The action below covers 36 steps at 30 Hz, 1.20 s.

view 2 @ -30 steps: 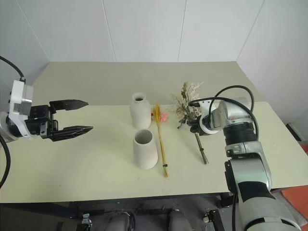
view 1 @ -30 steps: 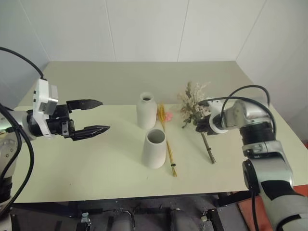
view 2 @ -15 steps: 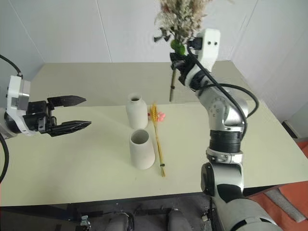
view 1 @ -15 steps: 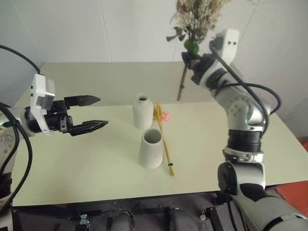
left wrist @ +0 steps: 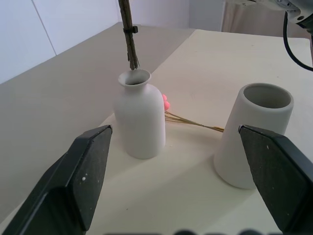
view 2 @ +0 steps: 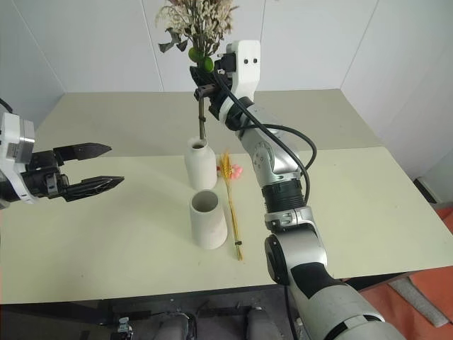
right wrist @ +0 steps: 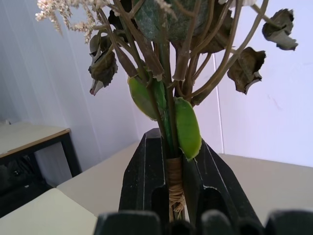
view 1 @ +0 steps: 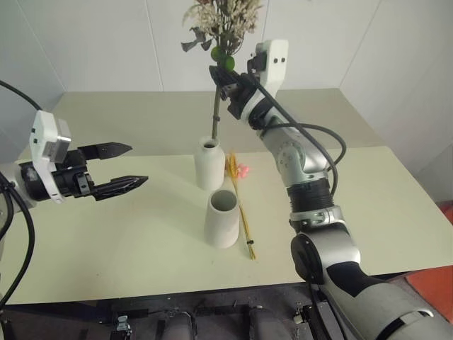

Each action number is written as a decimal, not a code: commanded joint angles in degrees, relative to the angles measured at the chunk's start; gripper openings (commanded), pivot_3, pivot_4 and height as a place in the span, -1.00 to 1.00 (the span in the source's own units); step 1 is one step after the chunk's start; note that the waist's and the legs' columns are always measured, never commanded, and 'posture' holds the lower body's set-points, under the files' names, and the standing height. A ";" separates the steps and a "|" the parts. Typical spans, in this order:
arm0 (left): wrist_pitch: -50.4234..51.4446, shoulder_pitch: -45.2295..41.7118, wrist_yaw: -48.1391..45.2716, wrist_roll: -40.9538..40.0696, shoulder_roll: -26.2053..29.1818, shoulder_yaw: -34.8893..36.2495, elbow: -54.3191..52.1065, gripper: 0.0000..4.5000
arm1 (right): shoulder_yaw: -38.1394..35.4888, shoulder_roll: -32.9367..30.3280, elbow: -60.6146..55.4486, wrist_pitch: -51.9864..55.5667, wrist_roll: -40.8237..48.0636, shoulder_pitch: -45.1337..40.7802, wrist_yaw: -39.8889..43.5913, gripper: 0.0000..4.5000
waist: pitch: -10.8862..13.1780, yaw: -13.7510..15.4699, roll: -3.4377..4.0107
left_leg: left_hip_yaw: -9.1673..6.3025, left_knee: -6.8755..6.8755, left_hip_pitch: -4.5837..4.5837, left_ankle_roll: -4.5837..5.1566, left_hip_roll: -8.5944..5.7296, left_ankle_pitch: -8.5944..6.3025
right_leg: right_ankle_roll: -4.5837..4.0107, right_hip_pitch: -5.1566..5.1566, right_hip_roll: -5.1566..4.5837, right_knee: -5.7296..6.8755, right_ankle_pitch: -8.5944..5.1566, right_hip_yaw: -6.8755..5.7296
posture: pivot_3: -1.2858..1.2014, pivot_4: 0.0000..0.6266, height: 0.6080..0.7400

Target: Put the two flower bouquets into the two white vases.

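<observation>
White wall panels back a pale green worktop [view 1: 141,241]. The right gripper [right wrist: 176,191] has its fingers [right wrist: 144,181] pinched on the bound stems of the bushy bouquet [view 1: 219,21], holding it upright so the stem end hangs at the mouth of the narrow-necked vase [view 1: 210,164], likely for a straight drop in. The left gripper [view 1: 122,168], at nine o'clock of the vases, waits with fingers spread and nothing between them. The wide vase [view 1: 221,218] stands at six o'clock of the narrow one. The wheat bouquet [view 1: 243,212] lies flat at three o'clock of both vases. The blooms are cut off by the frame's top, and whether the stem has entered the neck is unclear.
</observation>
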 commanded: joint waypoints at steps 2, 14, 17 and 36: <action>0.93 0.46 1.22 -1.44 1.06 2.84 -3.03 1.00 | 0.72 1.12 2.45 -4.08 -0.94 -2.45 0.52 -0.91 | 0.00 -0.11 0.01 | 0.00 -0.02 0.02 0.00 0.01 0.00 | -0.01 0.00 0.01 0.00 0.00 0.00 | 0.03 -0.52 1.00; 1.68 0.61 2.09 -1.93 1.55 3.61 -3.33 1.00 | 4.79 2.96 2.87 -8.25 -4.76 3.73 1.67 -0.48 | 0.01 -0.20 0.01 | 0.00 -0.03 0.00 -0.01 0.03 0.00 | -0.03 -0.01 0.03 0.00 0.01 -0.01 | 0.03 -0.52 1.00; 1.82 0.62 2.00 -1.92 1.64 3.63 -3.26 1.00 | 5.68 2.49 0.49 -7.96 -5.49 6.65 1.64 -0.01 | 0.01 -0.21 0.01 | 0.00 -0.04 0.00 -0.01 0.04 0.00 | -0.04 -0.01 0.04 -0.01 0.01 -0.02 | 0.03 -0.52 1.00; 1.43 -0.35 0.16 -1.62 1.59 1.95 -2.12 1.00 | 7.95 -31.54 -40.56 57.47 9.26 16.91 10.67 0.99 | 0.01 1.10 0.01 | 0.09 -0.05 0.10 -0.01 0.13 0.00 | -0.18 -0.01 0.09 0.01 -0.10 -0.01 | 0.03 -0.52 1.00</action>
